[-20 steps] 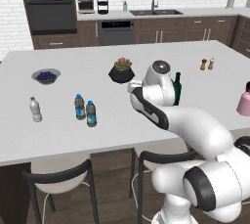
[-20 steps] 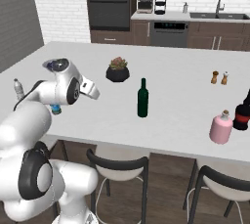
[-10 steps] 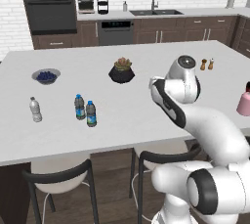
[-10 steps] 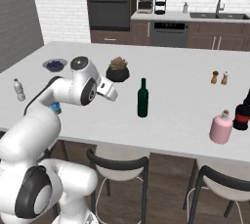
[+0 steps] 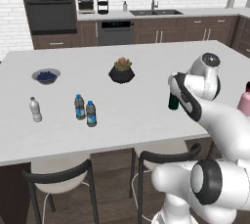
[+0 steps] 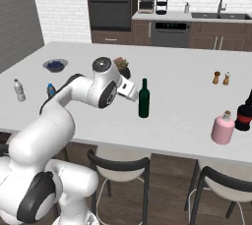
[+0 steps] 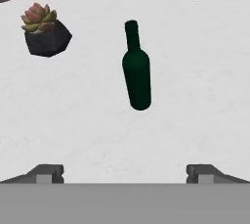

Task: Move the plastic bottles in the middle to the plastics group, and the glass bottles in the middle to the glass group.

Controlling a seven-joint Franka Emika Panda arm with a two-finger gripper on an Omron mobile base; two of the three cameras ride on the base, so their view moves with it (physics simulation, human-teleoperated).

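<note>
The slim dark-green glass bottle [image 6: 143, 98] stands upright mid-counter, and the hand view looks down on the same green bottle [image 7: 136, 69]. My gripper [image 6: 134, 93] hovers just left of it and above the counter, open and holding nothing. In the hand view, the gripper [image 7: 125, 173] has its fingertips [image 7: 49, 173] spread wide, short of the bottle. The squat pink bottle [image 6: 223, 127] stands at the right, beside a dark reddish-black bottle [image 6: 244, 113]. Two blue-labelled water bottles [image 5: 79, 106] [image 5: 91, 113] stand together at the left. Further left stands a paler water bottle [image 5: 34, 109].
A succulent in a black faceted pot [image 5: 121, 70] sits behind the middle of the counter. A bowl of blueberries [image 5: 46, 76] is at the far left. Two small orange shakers [image 6: 221, 77] stand at the back right. Stools [image 6: 118, 170] line the counter's near edge.
My arm has swung right, closer to the green bottle. The gripper stayed open. No bottle has moved.
</note>
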